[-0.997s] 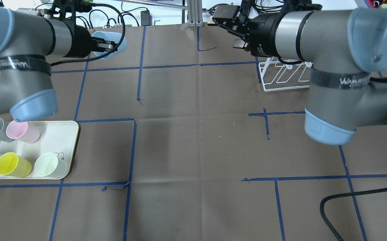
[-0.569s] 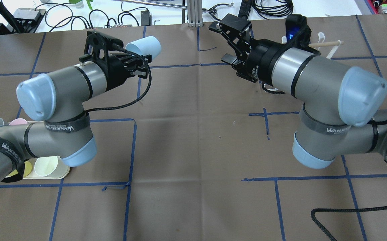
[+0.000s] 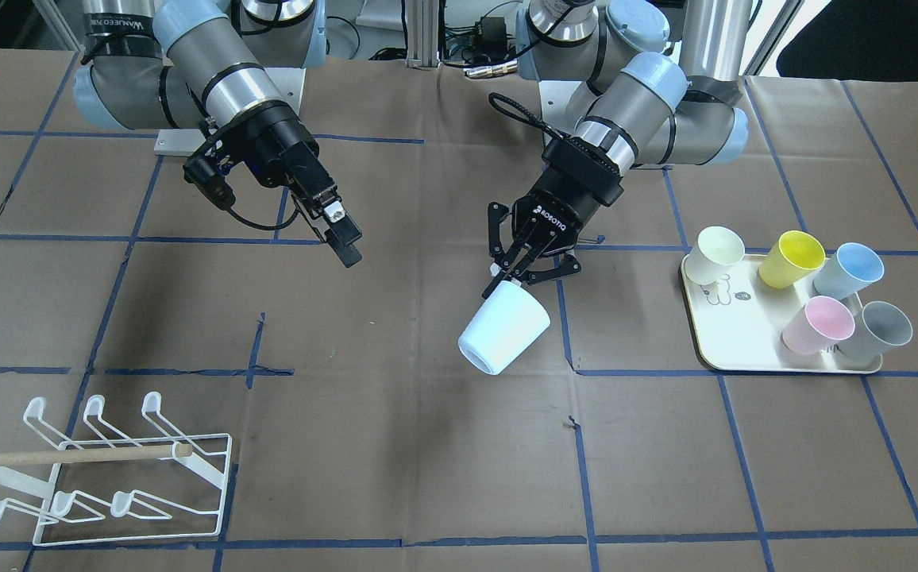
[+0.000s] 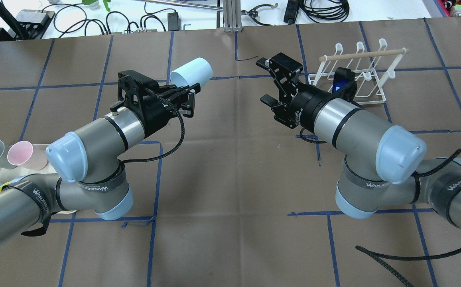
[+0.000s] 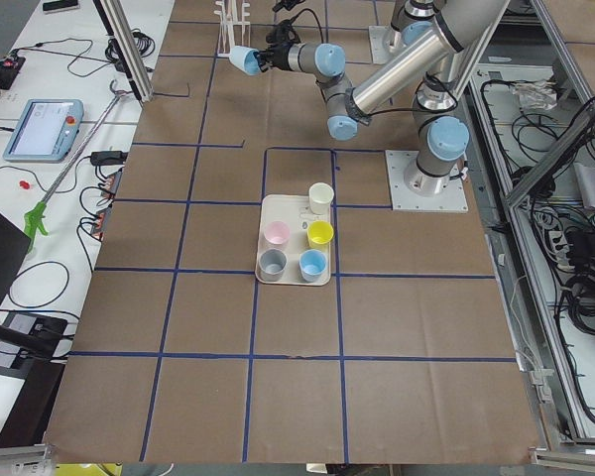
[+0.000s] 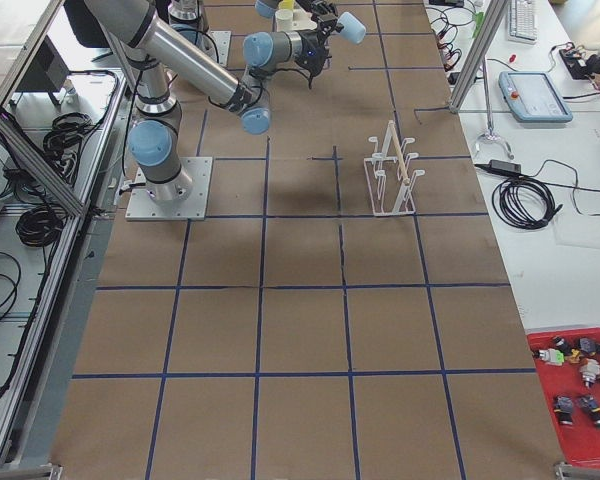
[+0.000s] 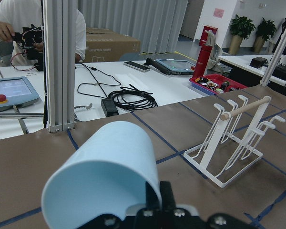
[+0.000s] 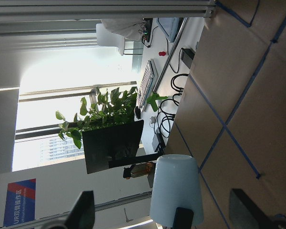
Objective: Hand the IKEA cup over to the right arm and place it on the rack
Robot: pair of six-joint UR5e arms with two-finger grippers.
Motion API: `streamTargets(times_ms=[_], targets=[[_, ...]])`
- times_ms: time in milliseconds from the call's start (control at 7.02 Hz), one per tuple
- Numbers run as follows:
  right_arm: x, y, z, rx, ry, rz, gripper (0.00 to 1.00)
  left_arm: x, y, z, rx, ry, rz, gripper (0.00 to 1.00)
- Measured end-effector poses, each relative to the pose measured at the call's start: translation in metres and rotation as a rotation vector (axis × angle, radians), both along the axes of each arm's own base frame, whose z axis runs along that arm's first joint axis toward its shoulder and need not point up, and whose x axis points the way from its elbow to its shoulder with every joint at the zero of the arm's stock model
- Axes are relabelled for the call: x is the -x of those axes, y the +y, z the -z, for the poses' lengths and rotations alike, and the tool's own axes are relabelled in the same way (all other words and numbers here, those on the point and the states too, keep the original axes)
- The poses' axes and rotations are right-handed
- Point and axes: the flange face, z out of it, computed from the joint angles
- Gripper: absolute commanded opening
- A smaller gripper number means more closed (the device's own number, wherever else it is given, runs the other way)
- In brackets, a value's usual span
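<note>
since the frame of just over half a second back, the left gripper has carried the pale blue cup further toward the table's middle, and the right arm has drawn back and lower, so the rack behind it now mostly shows. the left fingers are closed on the cup's wall at its rim, one inside and one outside. the cup hangs in the air, tilted, its base pointing away from the robot. the right gripper faces it from across the centre seam with its jaws spread wide and nothing between them, a clear gap separating it from the cup. the rack stands on the table at the far right, beyond the right wrist, its wooden dowel level and its hooks bare. on the robot's left the cream tray carries five more cups.
</note>
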Motion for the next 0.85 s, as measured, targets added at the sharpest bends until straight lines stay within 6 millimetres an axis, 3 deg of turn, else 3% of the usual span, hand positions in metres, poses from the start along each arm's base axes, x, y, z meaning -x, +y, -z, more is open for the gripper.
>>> streamTargets(times_ms=[427,854], targets=[[-0.017,-0.008,0.014,-0.022,0.002,-0.041,1.00,0.014,0.003,0.006,-0.020,-0.030,-0.057,0.00],[-0.049,-0.048,0.026,-0.021,-0.004,-0.100,0.99,0.025,0.008,0.009,-0.030,-0.029,-0.030,0.00]])
